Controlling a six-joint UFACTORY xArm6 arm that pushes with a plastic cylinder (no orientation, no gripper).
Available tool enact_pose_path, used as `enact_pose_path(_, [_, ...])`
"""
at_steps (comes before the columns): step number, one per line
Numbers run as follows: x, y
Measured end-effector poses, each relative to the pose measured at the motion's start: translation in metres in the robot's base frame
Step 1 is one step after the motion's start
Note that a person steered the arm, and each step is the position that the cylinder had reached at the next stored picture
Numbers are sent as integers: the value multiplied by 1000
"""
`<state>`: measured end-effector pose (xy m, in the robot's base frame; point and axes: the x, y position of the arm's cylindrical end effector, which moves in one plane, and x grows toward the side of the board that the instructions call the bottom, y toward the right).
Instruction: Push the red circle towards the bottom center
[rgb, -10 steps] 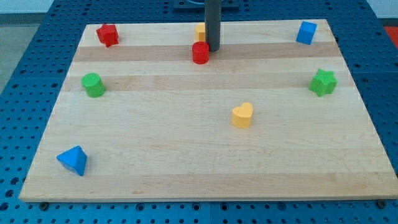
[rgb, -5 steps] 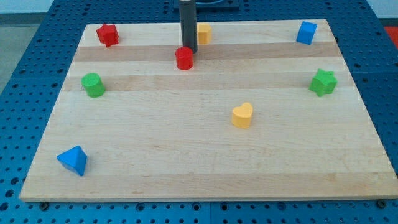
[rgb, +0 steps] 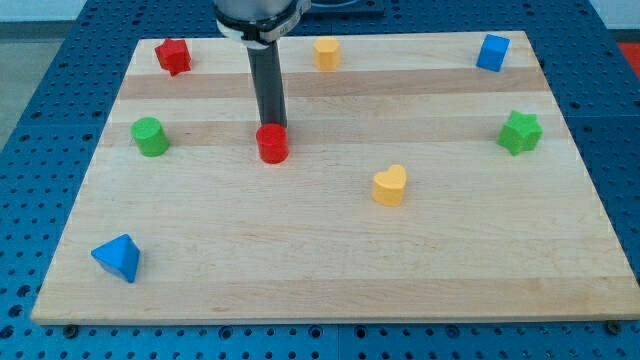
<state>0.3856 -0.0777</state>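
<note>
The red circle (rgb: 272, 143) sits a bit left of the middle of the wooden board (rgb: 330, 270), in the far half. It is a small round block. It looks light and hard, so I think it will slide easily on the smooth wood. It is round, so it may slip off to one side if I push it off-centre. There is nothing to grab with here: the arm has no claw, only a rod. The best place to push is the far side of the block, right in the middle. My tip (rgb: 271, 126) is there now, touching the far edge of the red circle.

The board is flat, pale wood on a blue table with holes (rgb: 30, 120). The way to the near middle looks open. A yellow heart (rgb: 390, 185) sits to the right of that path, near but apart. A green cylinder (rgb: 150, 136) is at the left, a blue pyramid-like block (rgb: 118, 257) at the near left. Far away are a red star-like block (rgb: 173, 56), a yellow block (rgb: 326, 52), a blue cube (rgb: 492, 52) and a green star (rgb: 520, 132).
</note>
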Motion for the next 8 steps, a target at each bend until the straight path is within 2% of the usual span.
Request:
enact_pose_path(4, [100, -14])
enact_pose_path(6, [136, -14])
enact_pose_path(8, [152, -34])
